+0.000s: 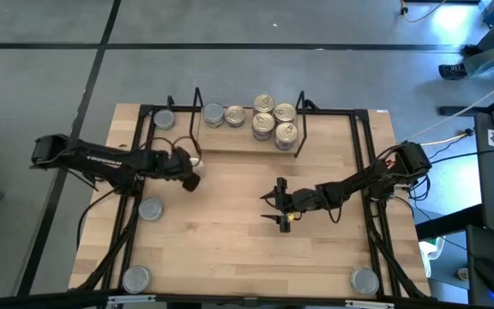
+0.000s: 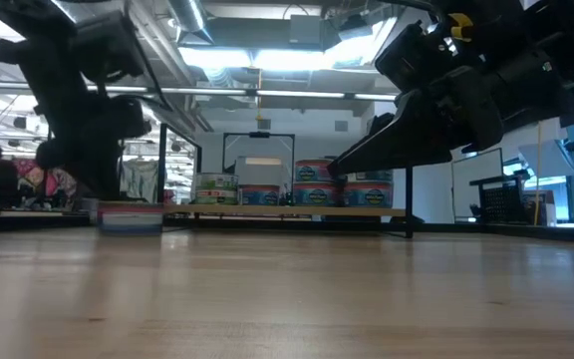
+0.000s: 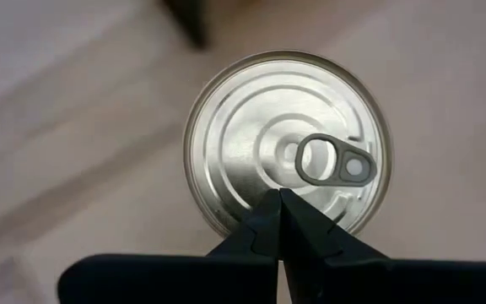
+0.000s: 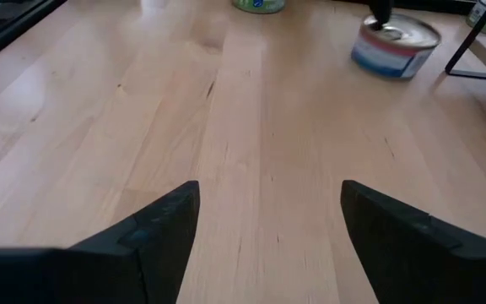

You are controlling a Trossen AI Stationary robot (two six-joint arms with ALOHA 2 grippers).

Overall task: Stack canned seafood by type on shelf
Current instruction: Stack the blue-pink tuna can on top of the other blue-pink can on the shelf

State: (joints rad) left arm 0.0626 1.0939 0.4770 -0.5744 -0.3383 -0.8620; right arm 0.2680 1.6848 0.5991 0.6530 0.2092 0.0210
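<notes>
I have the left claw hanging above a tin near the left end of the shelf, its two fingers pressed together with nothing between them. The left wrist view looks straight down on that tin's pull-tab lid, with the closed tips over the lid's near rim. With the fingers together I cannot grasp it; if I lower now, the tips will land on the lid and may skid the tin across the desk or into the shelf's end frame. They must part first, and wide enough to clear the rim.

The right claw waits over the middle of the desk, fingers well apart and empty, bare wood under it in its own view.

The shelf at the back edge already carries tins: a silver-lidded group towards its left, and a gold-lidded cluster towards its right, stacked, I think, though the overhead angle makes the heights hard to judge. Loose tins sit at the front-left corner, the front-right corner, the left edge and the back-left corner.

My chief worries are putting this tin with the wrong type, and knocking the stacks while reaching past the wire uprights.
</notes>
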